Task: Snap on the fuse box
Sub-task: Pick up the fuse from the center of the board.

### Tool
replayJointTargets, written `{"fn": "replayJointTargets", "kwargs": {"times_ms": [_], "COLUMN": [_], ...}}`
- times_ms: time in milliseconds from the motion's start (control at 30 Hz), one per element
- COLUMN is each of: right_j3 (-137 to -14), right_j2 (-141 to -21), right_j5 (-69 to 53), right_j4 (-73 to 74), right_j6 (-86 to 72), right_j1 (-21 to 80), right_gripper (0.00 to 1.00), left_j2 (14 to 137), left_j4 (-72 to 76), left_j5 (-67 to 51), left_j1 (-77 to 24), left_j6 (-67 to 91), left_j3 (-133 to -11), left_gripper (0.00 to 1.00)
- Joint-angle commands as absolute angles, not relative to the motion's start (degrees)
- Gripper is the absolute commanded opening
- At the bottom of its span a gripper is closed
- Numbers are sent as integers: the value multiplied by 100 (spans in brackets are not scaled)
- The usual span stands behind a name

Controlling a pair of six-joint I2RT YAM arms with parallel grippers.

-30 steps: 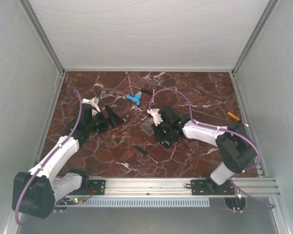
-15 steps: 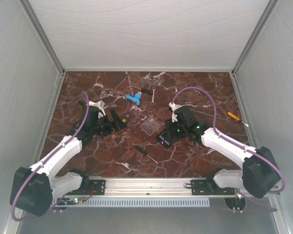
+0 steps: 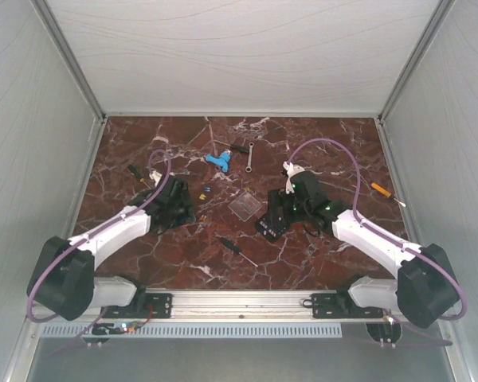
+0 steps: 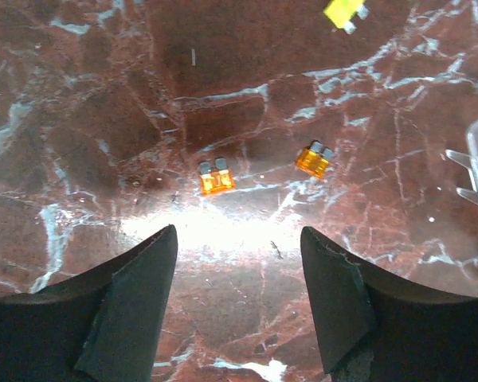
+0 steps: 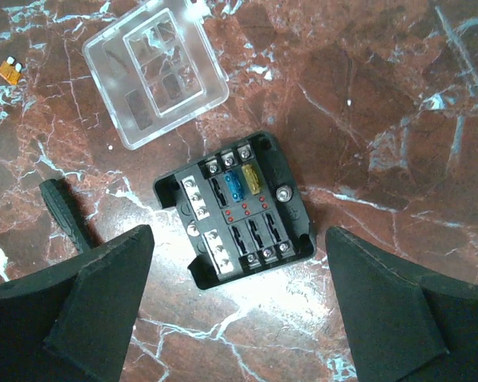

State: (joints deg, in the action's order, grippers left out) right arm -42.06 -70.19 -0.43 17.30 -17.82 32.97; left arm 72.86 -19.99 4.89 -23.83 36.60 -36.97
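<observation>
The fuse box point(image 5: 233, 211) is a black square base with a blue and a yellow fuse fitted. It lies flat on the marble, uncovered. Its clear square lid point(image 5: 155, 72) lies apart from it, up and to the left. My right gripper point(image 5: 237, 232) hovers above the box, open wide, fingers either side and touching nothing. From above, the box point(image 3: 267, 228) sits partly under that gripper point(image 3: 272, 216), with the lid point(image 3: 244, 205) just left of it. My left gripper point(image 4: 238, 231) is open over bare marble near two loose orange fuses point(image 4: 216, 179), holding nothing.
A black-handled screwdriver point(image 3: 233, 247) lies in front of the lid. A blue plastic piece point(image 3: 217, 161) and a small wrench point(image 3: 249, 157) lie at the back. An orange-handled tool point(image 3: 380, 189) lies far right. White walls enclose the table.
My right gripper has opened wide and drawn back to the right, leaving the lid on the table. My left arm has swung lower and its jaws have narrowed.
</observation>
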Motion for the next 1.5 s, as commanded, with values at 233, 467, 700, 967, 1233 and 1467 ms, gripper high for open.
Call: {"fn": "replayJointTargets", "kwargs": {"times_ms": [233,467,700,967,1233,1467], "right_j3": [-4022,-3967,-3901,-3865,-3810,-3796], "right_j2": [-6807,-6733,-6671,-6564,-6504,-6473], "right_j5": [212,192,112,72,45,57], "right_j4": [1157,1077,990,958,923,930], "right_j6": [-1514,-1486,-1486,-1489,-1494,-1486], "right_j1": [3307,3291,3267,3246,3250,3244], "right_gripper": [98,98,98,98,98,98], "left_j2": [8299,8701,8803,9109,9260,9363], "left_j4": [-2416,-2617,-2681,-2585,-2501,-2553], "left_j5": [1511,1502,1448,1364,1445,1411], "left_j1": [-2586,-2651,-2672,-2672,-2672,-2663], "left_j6": [3747,3814,3984,4101,4080,3641], "left_j3": [-4457,-4702,-4616,-4490,-4446,-4579], "left_gripper": [50,42,38,32,35,36]}}
